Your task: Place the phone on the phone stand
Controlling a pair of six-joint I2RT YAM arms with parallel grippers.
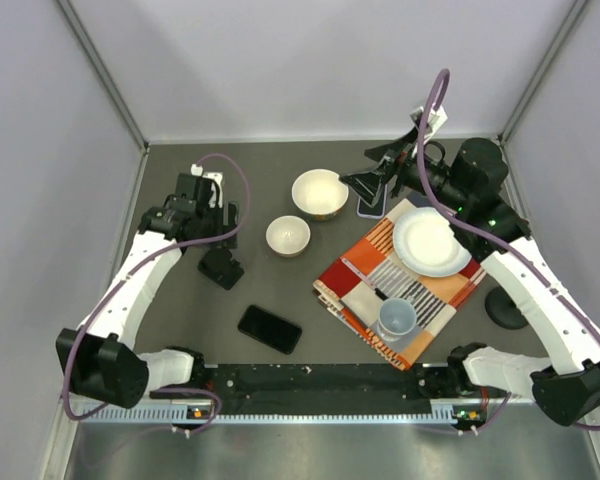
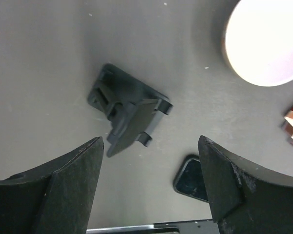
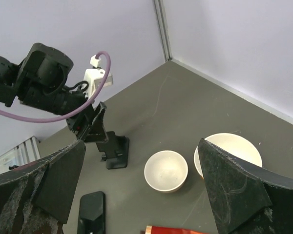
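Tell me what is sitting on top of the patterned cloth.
A white plate lies at its far end and a pale blue cup stands at its near end. The parts of the cloth beneath both are covered, so its pattern there cannot be seen.

- phone (image 1: pixel 270 329): smooth, glossy black face.
- phone stand (image 2: pixel 129 114): matt black plastic.
- table (image 1: pixel 280 160): matt dark grey, smooth.
- larger bowl (image 1: pixel 319 193), smaller bowl (image 1: pixel 288 235): glossy cream glaze.
- plate (image 1: pixel 427 240): glossy white.
- mat (image 1: pixel 405 285): striped cloth, matt.
- left fingers (image 2: pixel 53 195): matt black, scuffed edges.
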